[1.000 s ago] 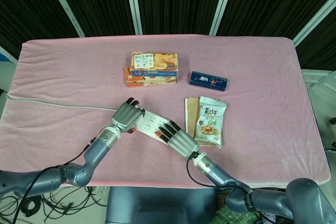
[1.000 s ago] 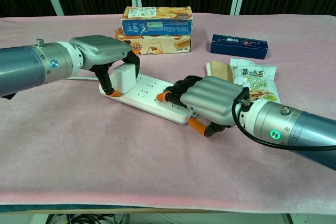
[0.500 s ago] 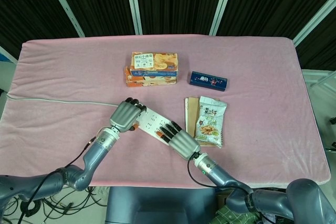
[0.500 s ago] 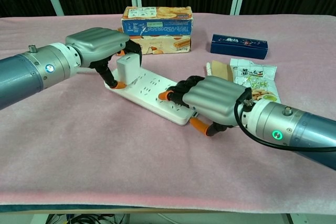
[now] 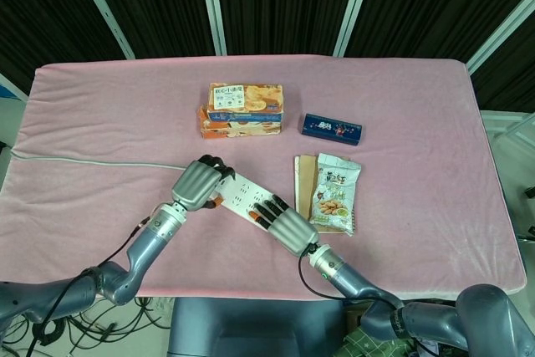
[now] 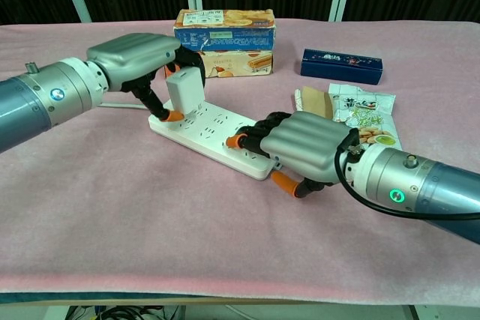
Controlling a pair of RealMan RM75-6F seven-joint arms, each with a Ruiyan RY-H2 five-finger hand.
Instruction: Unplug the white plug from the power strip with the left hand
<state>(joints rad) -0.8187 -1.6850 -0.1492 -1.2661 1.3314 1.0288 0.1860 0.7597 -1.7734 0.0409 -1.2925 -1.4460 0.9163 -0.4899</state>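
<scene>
A white power strip (image 6: 217, 135) lies slanted on the pink cloth, also seen in the head view (image 5: 243, 198). At its left end stands the white plug (image 6: 185, 89), tilted, and my left hand (image 6: 139, 56) pinches it from above between thumb and fingers. Whether its prongs still sit in the socket cannot be told. In the head view my left hand (image 5: 201, 181) hides the plug. My right hand (image 6: 301, 142) (image 5: 284, 223) presses its fingertips down on the strip's right end. A grey cable (image 5: 84, 162) runs left from the strip.
Two stacked biscuit boxes (image 6: 223, 41) (image 5: 243, 110) stand just behind the left hand. A dark blue box (image 6: 341, 65) (image 5: 332, 129) lies at the back right. A snack bag (image 6: 365, 119) (image 5: 336, 194) on a brown booklet (image 5: 303, 175) lies right of the strip.
My left hand has risen and moved back with the plug in its grip. The strip's left end has swung toward the boxes. The right hand has stayed pressing on the strip.
</scene>
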